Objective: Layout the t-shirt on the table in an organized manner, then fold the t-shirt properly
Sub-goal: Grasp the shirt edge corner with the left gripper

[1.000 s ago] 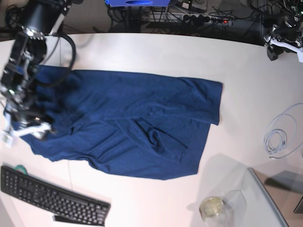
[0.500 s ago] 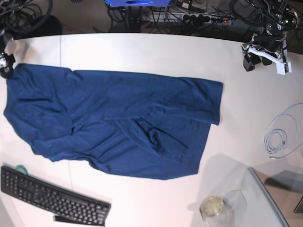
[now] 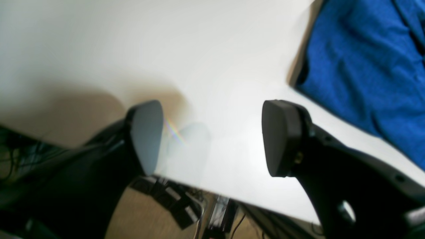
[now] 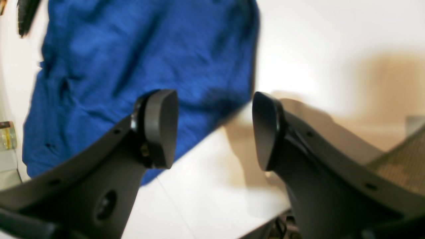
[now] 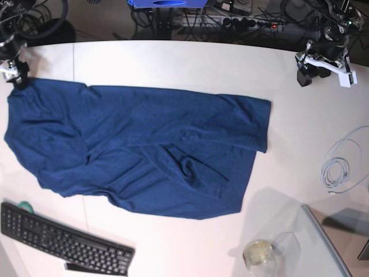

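Base view: you're looking at the shirt lying rumpled across the table, mid-left. Left gripper is hanging far right, well apart from it; right gripper is sitting far left, at the shirt's corner.

Left wrist: left gripper is standing wide, empty, over bare table; shirt off right.

Right wrist: right gripper is gaping wide, empty; shirt lying beneath, left.
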You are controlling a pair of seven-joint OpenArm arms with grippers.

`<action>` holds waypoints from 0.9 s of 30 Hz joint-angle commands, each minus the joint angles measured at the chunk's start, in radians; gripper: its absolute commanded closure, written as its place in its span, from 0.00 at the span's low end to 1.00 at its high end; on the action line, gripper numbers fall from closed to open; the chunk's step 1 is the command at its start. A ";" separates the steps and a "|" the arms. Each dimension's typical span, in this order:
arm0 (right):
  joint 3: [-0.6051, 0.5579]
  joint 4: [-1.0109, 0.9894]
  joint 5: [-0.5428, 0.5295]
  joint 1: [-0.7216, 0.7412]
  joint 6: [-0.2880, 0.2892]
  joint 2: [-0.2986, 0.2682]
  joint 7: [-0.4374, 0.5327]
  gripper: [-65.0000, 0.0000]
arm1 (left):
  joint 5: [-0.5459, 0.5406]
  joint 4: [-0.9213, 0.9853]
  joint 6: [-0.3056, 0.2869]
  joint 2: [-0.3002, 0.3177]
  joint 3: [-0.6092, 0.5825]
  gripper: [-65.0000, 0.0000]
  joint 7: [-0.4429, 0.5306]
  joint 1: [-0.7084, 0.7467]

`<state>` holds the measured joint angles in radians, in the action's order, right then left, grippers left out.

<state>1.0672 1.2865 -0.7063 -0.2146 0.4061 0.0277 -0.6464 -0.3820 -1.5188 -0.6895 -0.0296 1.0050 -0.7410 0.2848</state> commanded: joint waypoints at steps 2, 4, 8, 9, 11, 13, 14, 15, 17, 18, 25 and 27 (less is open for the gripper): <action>0.002 -0.026 -0.013 0.022 0.015 -0.012 0.017 0.48 | -0.016 -0.013 -0.009 0.010 0.004 0.31 0.019 0.001; 0.006 -0.058 -0.011 0.034 0.015 -0.015 0.017 0.48 | -0.016 -0.013 -0.009 0.010 0.004 0.31 0.019 0.003; 0.008 -0.121 -0.011 0.060 0.015 -0.051 0.018 0.48 | -0.016 -0.013 -0.009 0.009 0.002 0.31 0.019 0.003; 0.008 -0.143 -0.011 0.068 0.015 -0.068 0.018 0.48 | -0.016 -0.009 -0.009 0.007 0.001 0.31 0.019 0.003; 0.008 -0.183 -0.013 0.080 0.015 -0.090 0.018 0.49 | -0.016 0.019 -0.009 0.006 0.001 0.31 0.019 -0.003; 0.009 -0.218 -0.013 0.096 0.015 -0.107 0.018 0.49 | -0.016 0.054 -0.009 0.007 0.001 0.31 0.030 -0.009; 0.009 -0.233 -0.013 0.097 0.015 -0.114 0.018 0.49 | -0.016 0.067 -0.009 0.004 -0.002 0.31 0.054 -0.020; 0.005 -0.241 -0.013 0.102 0.015 -0.120 0.018 0.49 | -0.016 0.082 -0.009 0.003 -0.004 0.31 0.088 -0.029; 0.005 -0.244 -0.013 0.103 0.015 -0.119 0.018 0.49 | -0.016 0.125 -0.009 0.003 -0.031 0.31 0.140 -0.043; 0.005 -0.242 -0.013 0.102 0.015 -0.119 0.018 0.49 | -0.016 0.142 -0.009 0.006 -0.056 0.31 0.156 -0.051; 0.002 -0.241 -0.013 0.099 0.015 -0.117 0.018 0.49 | -0.016 0.211 -0.009 0.006 -0.157 0.31 0.168 -0.114; 0.002 -0.241 -0.013 0.099 0.015 -0.117 0.018 0.49 | -0.016 0.252 -0.009 0.006 -0.160 0.31 0.168 -0.143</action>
<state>1.0710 1.0405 -0.7406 -0.1120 0.4286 -0.0818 -0.6098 -0.3782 -1.2530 -0.6891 -0.0322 0.8452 -0.5884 0.1474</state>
